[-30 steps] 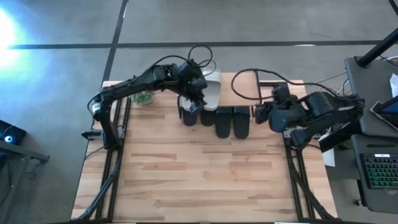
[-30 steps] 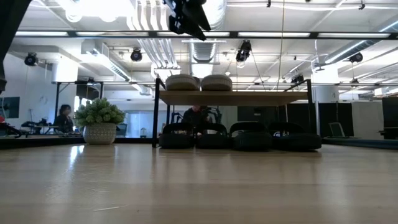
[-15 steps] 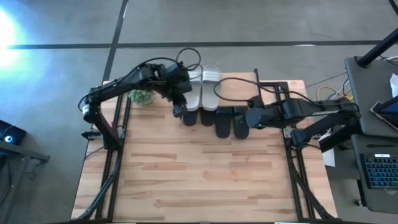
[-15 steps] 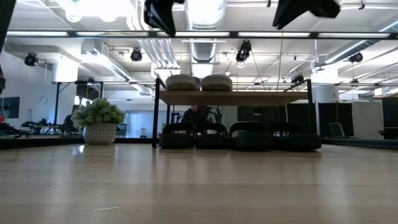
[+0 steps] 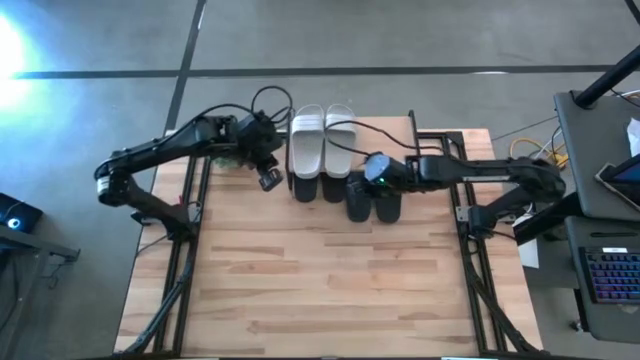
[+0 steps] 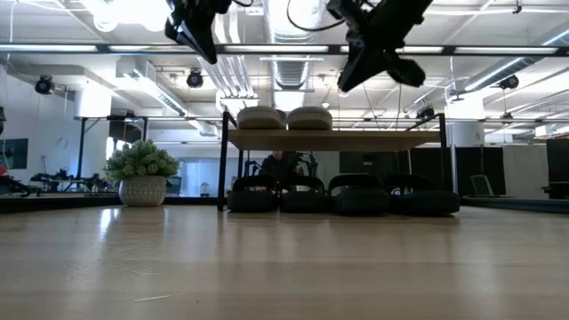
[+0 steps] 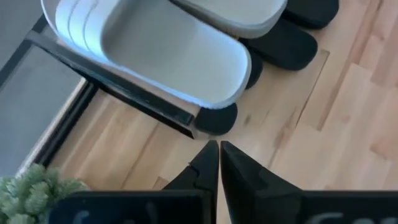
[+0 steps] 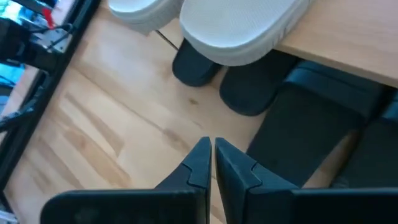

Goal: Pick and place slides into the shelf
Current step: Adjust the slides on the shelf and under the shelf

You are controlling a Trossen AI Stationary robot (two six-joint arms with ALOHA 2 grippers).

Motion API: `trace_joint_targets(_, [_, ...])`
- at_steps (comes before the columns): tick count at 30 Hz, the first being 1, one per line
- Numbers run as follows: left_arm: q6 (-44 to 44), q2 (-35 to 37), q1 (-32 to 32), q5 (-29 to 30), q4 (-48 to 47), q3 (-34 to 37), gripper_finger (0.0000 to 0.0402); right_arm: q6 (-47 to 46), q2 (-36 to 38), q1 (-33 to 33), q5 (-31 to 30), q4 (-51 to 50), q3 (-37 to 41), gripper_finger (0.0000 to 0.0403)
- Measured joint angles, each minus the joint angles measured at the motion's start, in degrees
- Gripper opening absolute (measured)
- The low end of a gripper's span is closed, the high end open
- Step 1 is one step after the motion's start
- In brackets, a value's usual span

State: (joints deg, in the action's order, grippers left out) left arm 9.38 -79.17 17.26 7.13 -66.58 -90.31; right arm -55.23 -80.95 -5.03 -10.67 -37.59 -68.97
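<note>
Wooden desk (image 5: 320, 280) planking is being left bare across the whole near half, so wide room for moving is being offered there; nothing is seen lying loose on it. Farther back, the four black slides (image 5: 347, 192) are being kept in a row under the shelf (image 6: 333, 140), toes poking out past its front edge, and the two white slides (image 5: 322, 140) are being carried side by side on the top board. All six are thus judged to be placed, and no slide is seen left to fetch, so the task is being taken as finished or nearly so.

Neither arm is holding anything. The left claw (image 5: 268, 179) is being held above the desk just beside the shelf's left end, its fingers pressed together and empty. The right claw (image 5: 374, 171) is being held over the black slides near the shelf's middle, likewise pinched shut on nothing.

Tight spots are being judged at the shelf's thin black frame, the front edge of the board, and the cables draped over the white slides. A potted plant (image 6: 142, 173) is being kept at the desk's far left corner, close to the left arm.
</note>
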Motion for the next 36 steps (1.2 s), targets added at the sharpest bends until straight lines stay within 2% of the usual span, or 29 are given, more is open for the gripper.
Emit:
trace_joint_targets(7, [2.24, 3.64, -0.02, -0.13, 4.01, 6.47, 0.0000, 3.03, -5.44, -2.61, 1.71, 2.92, -1.60, 0.0013])
trace_joint_targets(14, [1.89, 3.99, -0.07, -0.51, 4.45, 7.53, 0.0000, 5.99, -9.77, -4.79, 0.31, 3.75, -4.97, 0.0013])
trace_joint_targets(20, [0.75, 3.93, -0.06, -0.61, 4.67, 7.61, 0.0000, 6.85, -11.11, -5.65, 0.20, 0.03, -6.94, 0.0013])
trace_joint_targets(25, [-0.67, 3.91, -0.02, -0.80, 5.86, 8.43, 0.0000, 6.77, -9.29, -5.16, -0.34, -3.77, -6.89, 0.0013])
trace_joint_targets(27, [-0.79, 3.91, -0.02, -0.80, 6.58, 8.98, 0.0000, 5.75, -7.63, -4.39, 1.19, -7.06, -6.88, 0.0013])
trace_joint_targets(31, [-1.32, 3.91, -0.02, -0.82, 7.19, 9.88, 0.0000, 2.12, -6.19, -1.78, 9.64, -14.92, -5.17, 0.0013])
trace_joint_targets(36, [-2.28, 3.88, -0.02, -0.84, 8.98, 10.77, 0.0000, -5.08, -6.75, 3.54, 12.15, -11.88, 0.27, 0.0013])
